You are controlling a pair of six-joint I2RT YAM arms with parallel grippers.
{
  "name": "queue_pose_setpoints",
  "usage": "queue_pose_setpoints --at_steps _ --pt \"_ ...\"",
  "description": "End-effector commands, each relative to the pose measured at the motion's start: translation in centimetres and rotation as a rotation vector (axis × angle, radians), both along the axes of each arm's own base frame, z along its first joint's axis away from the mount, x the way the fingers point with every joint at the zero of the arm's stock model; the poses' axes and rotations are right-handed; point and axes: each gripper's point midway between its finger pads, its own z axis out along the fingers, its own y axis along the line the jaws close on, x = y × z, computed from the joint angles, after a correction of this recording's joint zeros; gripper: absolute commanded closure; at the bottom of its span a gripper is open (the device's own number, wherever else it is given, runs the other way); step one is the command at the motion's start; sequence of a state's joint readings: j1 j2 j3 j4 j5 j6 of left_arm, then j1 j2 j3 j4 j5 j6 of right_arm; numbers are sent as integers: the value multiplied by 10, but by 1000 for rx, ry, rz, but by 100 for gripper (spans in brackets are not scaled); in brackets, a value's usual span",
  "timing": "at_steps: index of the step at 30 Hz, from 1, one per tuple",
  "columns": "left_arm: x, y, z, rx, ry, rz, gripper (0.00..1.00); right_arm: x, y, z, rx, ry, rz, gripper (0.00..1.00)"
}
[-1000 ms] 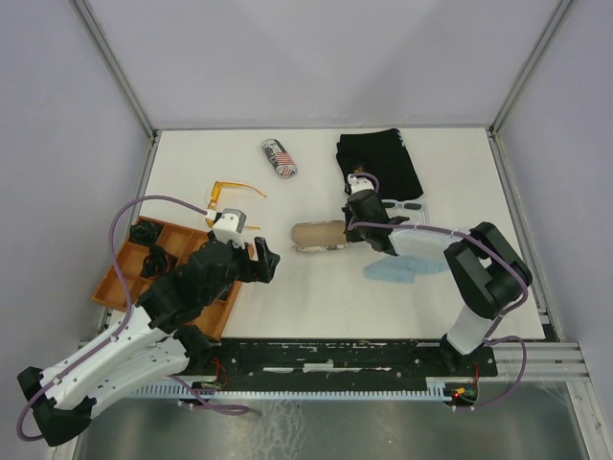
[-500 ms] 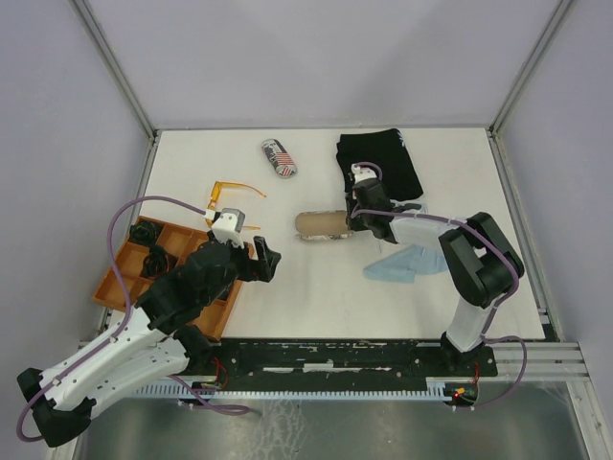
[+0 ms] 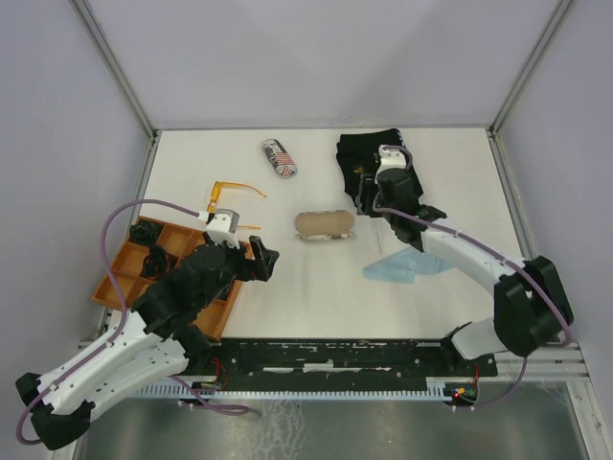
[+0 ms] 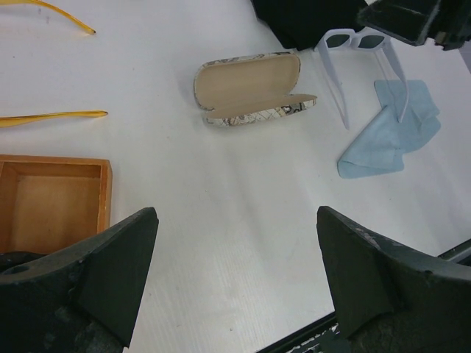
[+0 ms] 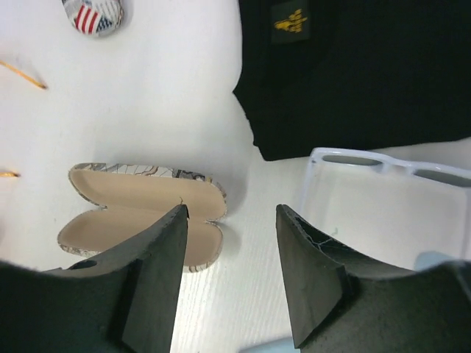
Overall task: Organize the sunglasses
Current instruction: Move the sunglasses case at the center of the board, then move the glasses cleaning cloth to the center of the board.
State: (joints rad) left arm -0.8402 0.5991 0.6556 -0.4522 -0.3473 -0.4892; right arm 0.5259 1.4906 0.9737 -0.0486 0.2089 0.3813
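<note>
The white sunglasses (image 4: 358, 41) lie unfolded on the table at the upper right of the left wrist view. Their front sits against the edge of a black cloth (image 5: 353, 73), and their arms run down toward a light blue cloth (image 4: 386, 132), one arm lying across it. The orange sunglasses (image 3: 227, 192) lie open as well, at the upper left of the table in the top view, just above the wooden tray (image 3: 120, 278).

Between the two pairs sits an open case (image 3: 324, 226) with its tan lining showing and nothing in it. A second, flag-printed case (image 3: 279, 158) lies shut near the far edge. I judge the job barely started. A case is ready, but neither pair is folded or stowed, so both still need picking up, folding and putting away.

My right gripper (image 5: 232, 213) hangs over the bare table between the open case and the white pair. Its fingers are apart with nothing between them and touch neither object. The right arm sweeps from its base at the lower right of the top view up to the top centre, with the wrist above the black cloth.

My left gripper (image 4: 237, 217) is spread wide and empty. It is held well above the right end of the tray and faces the open case. The left arm stretches diagonally up from the lower left corner.
</note>
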Motion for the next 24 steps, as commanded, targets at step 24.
queue_pose_setpoints --at_steps 24 --pt "-2 -19 -9 -126 67 -9 5 -130 -41 -67 59 412 5 50"
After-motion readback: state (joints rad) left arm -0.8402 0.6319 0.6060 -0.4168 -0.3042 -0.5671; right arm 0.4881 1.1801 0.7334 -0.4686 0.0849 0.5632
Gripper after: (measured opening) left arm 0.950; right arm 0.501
